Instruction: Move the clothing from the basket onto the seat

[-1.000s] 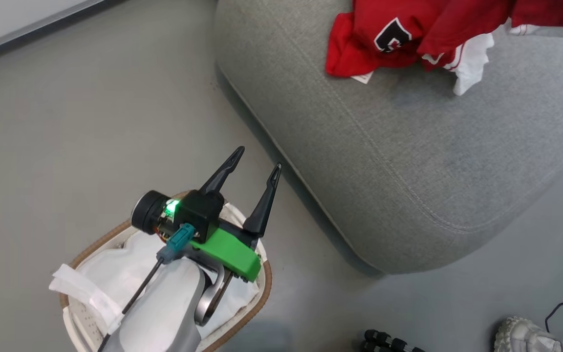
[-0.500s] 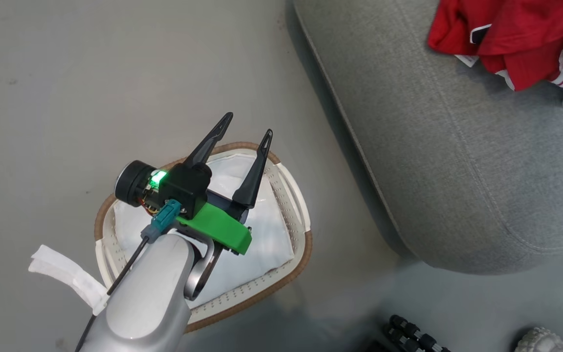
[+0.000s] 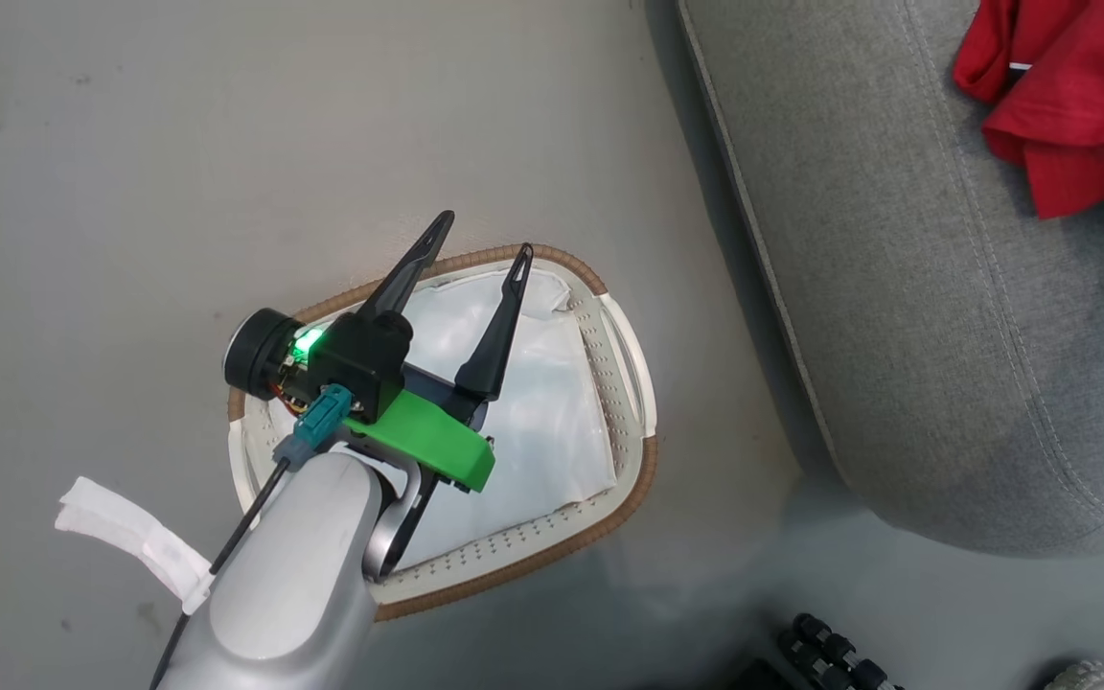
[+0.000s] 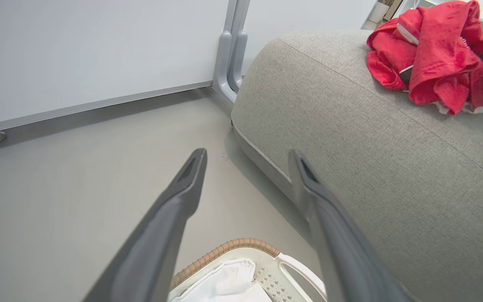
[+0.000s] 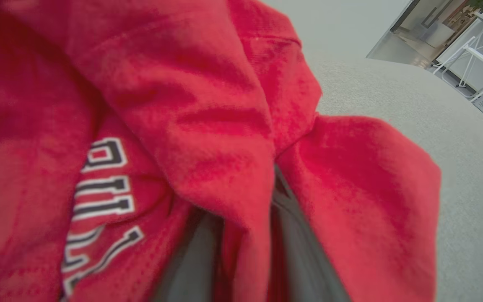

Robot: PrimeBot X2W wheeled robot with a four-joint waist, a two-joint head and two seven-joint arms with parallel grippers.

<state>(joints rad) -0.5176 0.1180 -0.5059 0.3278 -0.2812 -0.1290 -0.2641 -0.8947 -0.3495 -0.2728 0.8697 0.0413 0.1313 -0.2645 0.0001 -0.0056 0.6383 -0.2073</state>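
Note:
The red clothing lies bunched on the grey seat at the upper right; in the left wrist view the clothing forms a heap on top of the seat. The white basket stands on the floor beside the seat, with just its white liner showing inside. My left gripper hangs open over the basket's far rim, holding nothing. In the right wrist view my right gripper is buried in the clothing, a red fold between its fingers and the tips hidden.
A white fabric strip hangs from my left arm, left of the basket. A black ribbed object lies at the bottom right. A white wall panel with a grey post stands behind the seat.
The head camera has swung, so the basket now sits nearer the picture's middle and the clothing at its right edge. My left gripper stays open over the basket.

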